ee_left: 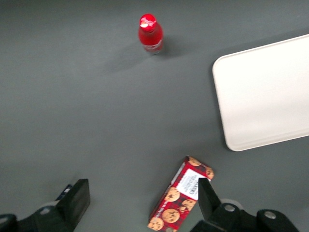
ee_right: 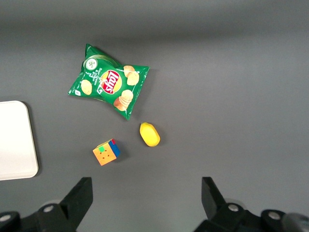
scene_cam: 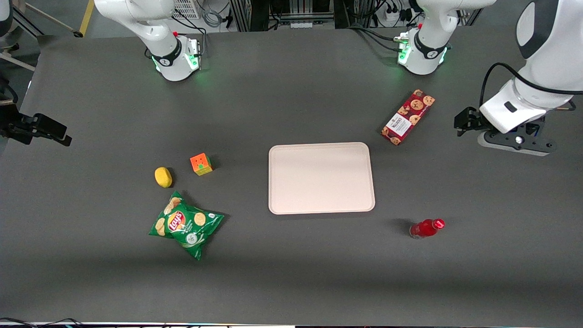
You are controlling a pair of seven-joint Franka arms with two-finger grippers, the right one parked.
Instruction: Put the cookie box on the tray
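The tray (scene_cam: 321, 177), cream-pink and bare, lies flat in the middle of the table; its corner also shows in the left wrist view (ee_left: 265, 92). Of the cookie box only a dark blue corner (ee_left: 65, 192) peeks out beside one finger; in the front view it is hidden under the arm. My gripper (scene_cam: 473, 125) hangs above the table at the working arm's end, well clear of the tray. Its fingers stand wide apart, open, with nothing between them (ee_left: 141, 186).
A longer red box printed with cookies (scene_cam: 408, 117) (ee_left: 181, 198) lies between gripper and tray. A red bottle (scene_cam: 427, 228) (ee_left: 150, 34) stands nearer the front camera. Toward the parked arm's end lie a green chips bag (scene_cam: 186, 224), a lemon (scene_cam: 163, 176) and a colour cube (scene_cam: 201, 164).
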